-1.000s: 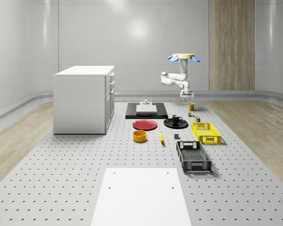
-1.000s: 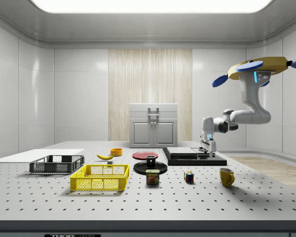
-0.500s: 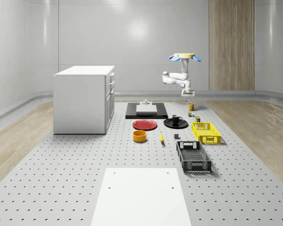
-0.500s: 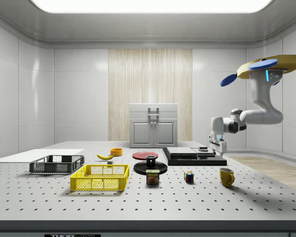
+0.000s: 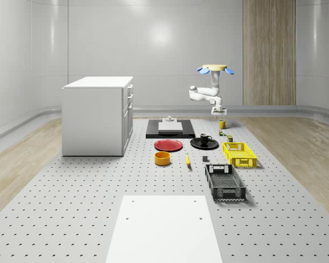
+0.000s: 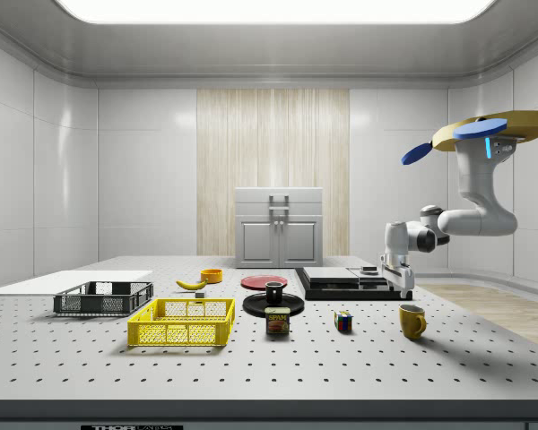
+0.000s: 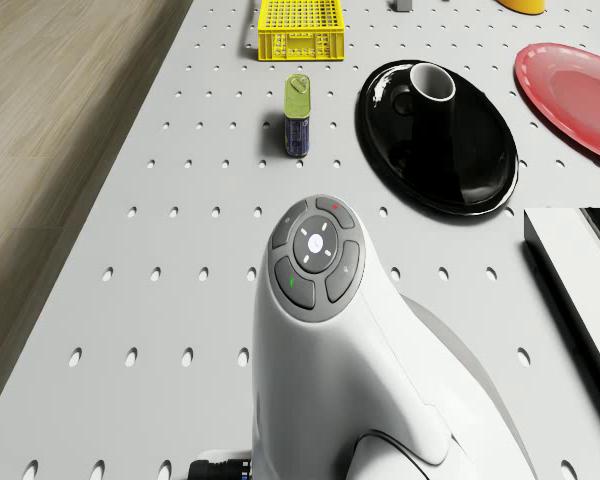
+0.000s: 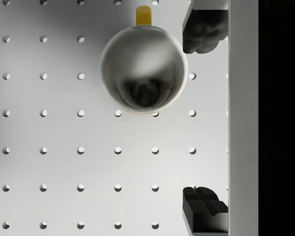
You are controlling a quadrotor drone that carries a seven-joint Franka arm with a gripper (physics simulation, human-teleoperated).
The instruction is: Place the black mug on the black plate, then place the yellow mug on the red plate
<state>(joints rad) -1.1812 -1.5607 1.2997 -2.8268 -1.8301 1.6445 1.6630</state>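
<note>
Drone (image 6: 498, 130) shifted toward yellow mug (image 6: 412, 321), end effector (image 6: 402, 288) spread (mug handle fully in view).

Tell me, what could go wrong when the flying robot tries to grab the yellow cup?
1. The drone hovers with its open gripper over the yellow mug, but the mug sits close to one finger. Coming down, that finger might hit the rim and tip it.
2. The black mug stands beside the red plate, so the carried mug might bump it.
</note>
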